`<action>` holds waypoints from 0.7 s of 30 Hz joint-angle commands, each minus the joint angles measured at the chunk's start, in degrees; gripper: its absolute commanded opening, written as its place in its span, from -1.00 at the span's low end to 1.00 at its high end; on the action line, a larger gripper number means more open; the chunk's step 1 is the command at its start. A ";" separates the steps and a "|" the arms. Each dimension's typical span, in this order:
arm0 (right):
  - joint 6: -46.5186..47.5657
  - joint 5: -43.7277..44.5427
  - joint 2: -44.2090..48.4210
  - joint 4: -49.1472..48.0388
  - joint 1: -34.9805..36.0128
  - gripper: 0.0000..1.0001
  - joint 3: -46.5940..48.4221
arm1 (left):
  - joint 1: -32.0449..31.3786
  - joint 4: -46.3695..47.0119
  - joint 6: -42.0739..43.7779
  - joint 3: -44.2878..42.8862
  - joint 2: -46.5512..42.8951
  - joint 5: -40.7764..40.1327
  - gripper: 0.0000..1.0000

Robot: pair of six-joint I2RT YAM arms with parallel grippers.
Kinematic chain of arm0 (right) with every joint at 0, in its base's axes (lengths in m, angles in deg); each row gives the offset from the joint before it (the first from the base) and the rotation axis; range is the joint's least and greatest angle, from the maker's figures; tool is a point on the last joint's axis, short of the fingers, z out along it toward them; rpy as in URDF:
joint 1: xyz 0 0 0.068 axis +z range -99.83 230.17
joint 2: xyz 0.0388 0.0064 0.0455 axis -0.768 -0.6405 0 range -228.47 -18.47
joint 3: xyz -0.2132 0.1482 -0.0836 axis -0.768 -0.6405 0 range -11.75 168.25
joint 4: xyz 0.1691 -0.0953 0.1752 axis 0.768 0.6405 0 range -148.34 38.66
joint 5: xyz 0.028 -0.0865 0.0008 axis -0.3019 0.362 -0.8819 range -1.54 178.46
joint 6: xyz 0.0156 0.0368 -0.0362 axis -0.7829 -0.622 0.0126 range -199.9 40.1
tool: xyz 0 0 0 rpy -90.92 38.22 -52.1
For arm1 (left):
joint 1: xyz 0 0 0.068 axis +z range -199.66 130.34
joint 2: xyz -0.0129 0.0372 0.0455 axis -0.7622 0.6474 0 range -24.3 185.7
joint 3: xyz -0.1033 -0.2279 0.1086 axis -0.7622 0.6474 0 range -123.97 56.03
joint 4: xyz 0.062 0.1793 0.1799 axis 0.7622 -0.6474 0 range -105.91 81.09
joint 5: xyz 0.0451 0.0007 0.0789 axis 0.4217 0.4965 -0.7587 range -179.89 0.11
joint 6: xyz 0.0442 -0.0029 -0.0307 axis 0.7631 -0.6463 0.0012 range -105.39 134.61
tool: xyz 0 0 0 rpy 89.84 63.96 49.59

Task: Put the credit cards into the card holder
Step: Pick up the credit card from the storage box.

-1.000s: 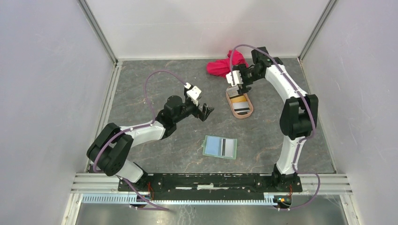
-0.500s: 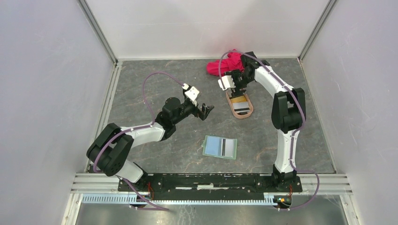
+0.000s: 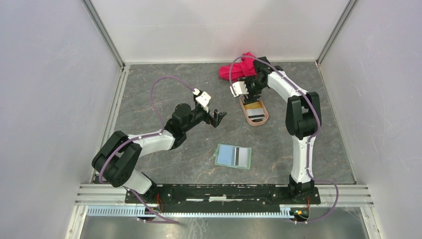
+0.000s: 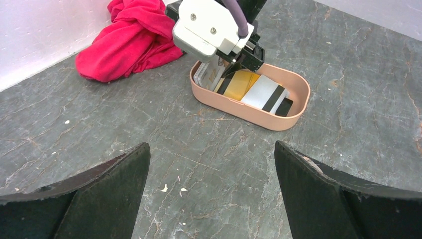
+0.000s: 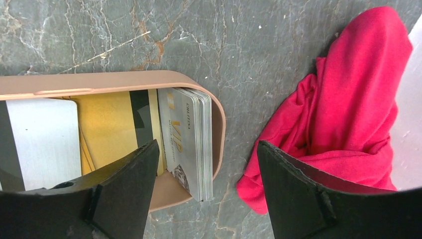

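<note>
Leaning on edge against the tray's (image 5: 219, 130) end wall, the credit cards (image 5: 191, 139) are sitting between the right fingers (image 5: 124, 195), which are spread and gripping nothing, likely lining up a pinch. The card holder (image 3: 234, 156) is lying open well apart, nearer the left fingers (image 4: 99, 191), also spread and empty.
</note>
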 commanded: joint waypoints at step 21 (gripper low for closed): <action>-2.40 1.94 -2.30 -1.55 0.21 0.36 4.28 | 0.32 3.56 1.80 0.15 -1.27 -0.40 1.00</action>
